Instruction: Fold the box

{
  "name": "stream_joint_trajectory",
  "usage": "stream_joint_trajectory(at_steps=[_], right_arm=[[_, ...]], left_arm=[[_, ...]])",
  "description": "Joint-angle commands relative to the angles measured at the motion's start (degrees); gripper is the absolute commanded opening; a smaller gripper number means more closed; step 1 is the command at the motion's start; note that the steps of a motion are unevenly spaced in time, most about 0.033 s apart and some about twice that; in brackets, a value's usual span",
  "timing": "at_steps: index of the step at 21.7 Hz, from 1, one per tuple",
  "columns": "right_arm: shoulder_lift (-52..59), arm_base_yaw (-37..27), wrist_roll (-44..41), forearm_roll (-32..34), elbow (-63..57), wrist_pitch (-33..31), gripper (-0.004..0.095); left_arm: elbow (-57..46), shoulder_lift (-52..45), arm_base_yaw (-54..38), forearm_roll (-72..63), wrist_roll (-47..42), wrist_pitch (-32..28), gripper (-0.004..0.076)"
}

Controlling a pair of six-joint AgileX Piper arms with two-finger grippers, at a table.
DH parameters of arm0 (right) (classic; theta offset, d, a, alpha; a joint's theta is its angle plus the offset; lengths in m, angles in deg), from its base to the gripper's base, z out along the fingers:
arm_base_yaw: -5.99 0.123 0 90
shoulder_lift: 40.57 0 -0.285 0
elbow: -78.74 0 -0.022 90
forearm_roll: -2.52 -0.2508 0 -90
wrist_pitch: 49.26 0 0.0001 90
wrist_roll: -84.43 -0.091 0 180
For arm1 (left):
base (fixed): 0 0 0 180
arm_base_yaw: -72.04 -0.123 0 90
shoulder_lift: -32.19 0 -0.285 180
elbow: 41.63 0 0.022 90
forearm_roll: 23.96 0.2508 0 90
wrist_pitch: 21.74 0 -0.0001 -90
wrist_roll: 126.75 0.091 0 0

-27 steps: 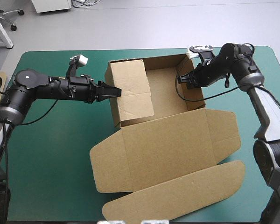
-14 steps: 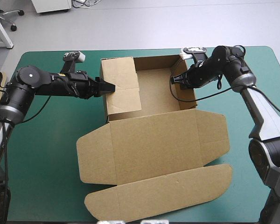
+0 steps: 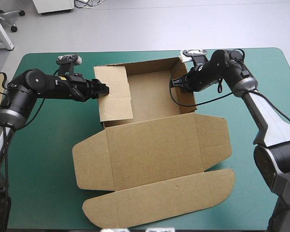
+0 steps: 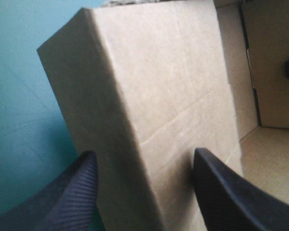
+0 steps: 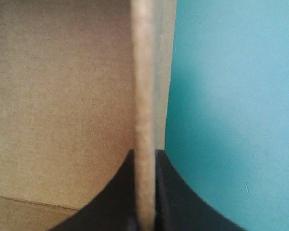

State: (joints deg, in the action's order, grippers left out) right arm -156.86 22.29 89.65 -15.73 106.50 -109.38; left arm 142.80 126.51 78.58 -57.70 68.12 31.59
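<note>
Finds the box (image 3: 154, 145) central on the bench (image 3: 48, 193), walls up in the far part, lid flat toward the near edge. Shows the left hand (image 3: 104, 90) spread apart, astride the folded left wall. Shows the right hand (image 3: 175, 83) clamped on the right wall's rim, its tips hidden from above. Crops most of the box at both wrists.

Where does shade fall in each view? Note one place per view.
High view: even light, only a faint shadow on the teal-green cover under the left arm. Left wrist view: the box face nearer the cover is darker than its neighbour. Right wrist view: a thin dim band runs beside the wall edge the right pincer grips.
</note>
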Motion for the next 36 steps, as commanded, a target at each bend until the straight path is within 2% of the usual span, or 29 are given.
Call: stream_joint_trajectory(at_steps=[1, 5, 8, 12, 14, 20, 24, 27, 31, 36], right_arm=[[3.4, 0.1, 0.2, -3.9, 1.7, 2.0, -0.0026], [3.4, 0.1, -0.4, -3.8, 1.7, 2.4, -0.0025], [3.4, 0.1, -1.1, -3.4, 1.7, 2.7, -0.0026], [3.4, 0.1, -2.3, -2.3, 1.7, 3.9, -0.0024], [3.4, 0.1, -2.8, -2.3, 1.7, 4.3, -0.0022], [3.4, 0.1, -3.4, -0.7, 1.7, 4.4, -0.0022], [3.4, 0.1, -3.4, -0.5, 1.7, 4.1, -0.0020], [3.4, 0.1, -3.4, -0.9, 1.7, 4.0, -0.0020], [3.3, 0.1, -3.9, -0.8, 1.7, 4.0, -0.0020], [3.3, 0.4, -4.4, -0.8, 1.7, 4.8, -0.0018]], left_arm=[[1.9, -0.7, 1.2, 1.3, -3.2, -2.5, 0.0416], [1.9, 1.8, 6.1, 8.8, -7.0, -6.3, 0.0415], [1.9, 2.5, 7.9, 17.1, -14.9, -9.1, 0.0414], [1.9, 2.5, 8.6, 24.5, -20.2, -7.5, 0.0408], [1.9, 2.5, 9.6, 27.7, -21.8, -8.3, 0.0371], [1.9, 2.5, 10.1, 28.5, -24.7, -14.4, 0.0361], [1.9, 2.5, 10.1, 21.1, -23.8, -16.1, 0.0336], [1.9, 2.6, 10.1, 21.3, -20.7, -16.5, 0.0284], [1.9, 2.8, 10.1, 27.1, -20.6, -15.9, 0.0049], [1.9, 2.9, 10.3, 30.2, -21.9, -16.9, 0.0035]])
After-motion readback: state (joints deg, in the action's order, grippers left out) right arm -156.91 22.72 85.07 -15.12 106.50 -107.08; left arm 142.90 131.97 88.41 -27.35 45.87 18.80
